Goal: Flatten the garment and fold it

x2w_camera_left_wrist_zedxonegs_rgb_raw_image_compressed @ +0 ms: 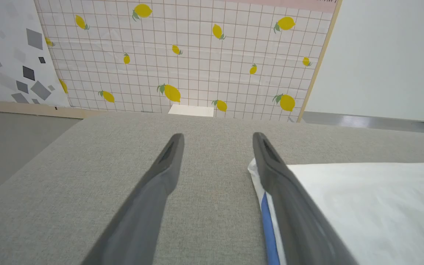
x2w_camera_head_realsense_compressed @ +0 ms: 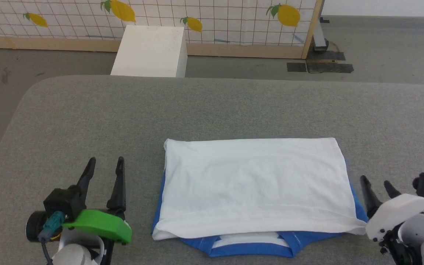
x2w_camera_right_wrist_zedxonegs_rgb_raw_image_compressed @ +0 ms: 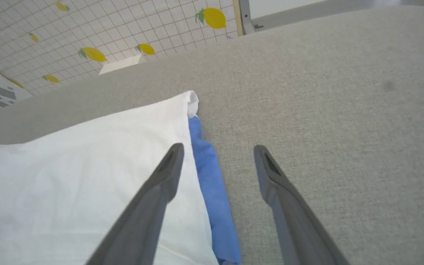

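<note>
The garment lies near and right of centre on the table, folded into a white rectangle with blue neckband peeking out. The left gripper and right gripper flank it, fingers spread wide and empty. Folding looks nearly done, perhaps needing one last fold.

No text can be read: the only lettering is a sliver of dark marks on the pink strip topping the lemon-printed, grid-lined white panel, at one o'clock in the left wrist view, cut off by the edge.
</note>
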Tool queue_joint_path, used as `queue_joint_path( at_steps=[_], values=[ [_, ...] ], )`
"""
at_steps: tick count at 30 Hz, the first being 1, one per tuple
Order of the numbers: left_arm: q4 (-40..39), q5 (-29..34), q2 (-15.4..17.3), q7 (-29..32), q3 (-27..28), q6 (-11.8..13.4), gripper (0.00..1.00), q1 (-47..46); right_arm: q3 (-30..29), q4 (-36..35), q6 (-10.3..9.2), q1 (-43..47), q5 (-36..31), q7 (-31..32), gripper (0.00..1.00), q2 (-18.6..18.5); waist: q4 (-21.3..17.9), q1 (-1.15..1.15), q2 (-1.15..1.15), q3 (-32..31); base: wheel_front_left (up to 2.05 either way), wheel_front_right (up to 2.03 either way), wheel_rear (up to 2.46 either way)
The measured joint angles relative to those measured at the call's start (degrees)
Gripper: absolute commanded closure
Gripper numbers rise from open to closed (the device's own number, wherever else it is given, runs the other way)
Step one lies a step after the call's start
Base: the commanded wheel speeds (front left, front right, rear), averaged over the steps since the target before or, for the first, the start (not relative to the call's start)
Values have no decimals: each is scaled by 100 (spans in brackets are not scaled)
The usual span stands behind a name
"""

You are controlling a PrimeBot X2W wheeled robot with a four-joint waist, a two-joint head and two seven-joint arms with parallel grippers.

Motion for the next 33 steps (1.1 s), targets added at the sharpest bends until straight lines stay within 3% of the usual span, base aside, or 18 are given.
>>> queue_joint_path(
  at_steps=[7, 17, 18, 19, 20, 26, 33],
  values=[
    [448, 391, -336, -1, 348, -332, 0, -441, 0, 1499, 0, -848, -59, 659, 0, 4, 36, 0, 0, -14, 0, 0, 0],
    [800, 693, -612, -1, 599, -559, 0, -477, -33, 2814, -1, -1567, -321, 1262, 0, -27, 37, 0, 0, -55, 0, 0, 0],
    [817, 704, -625, -1, 616, -583, 0, -477, -2, 2887, -1, -1609, -304, 1333, 53, -46, 38, 0, 0, -66, 0, 0, 0],
    [832, 725, -646, -1, 639, -614, 0, -476, 66, 2960, -2, -1653, -242, 1407, 65, -77, 39, 0, 0, -79, 0, 0, 0],
    [840, 751, -670, -1, 657, -636, 0, -476, 136, 3004, -3, -1682, -125, 1451, 100, -101, 40, 0, 0, -92, 0, 0, 0],
    [880, 900, -766, -1, 802, -753, 0, -467, 360, 3018, -2, -1657, 122, 1092, 100, -29, 8, 0, 0, -134, 0, 0, 0],
    [853, 1012, -900, -1, 935, -809, 0, -454, -185, 2407, 2, -1300, -714, 754, 100, 40, -18, 0, 0, -146, 0, 0, 0]
  ],
)
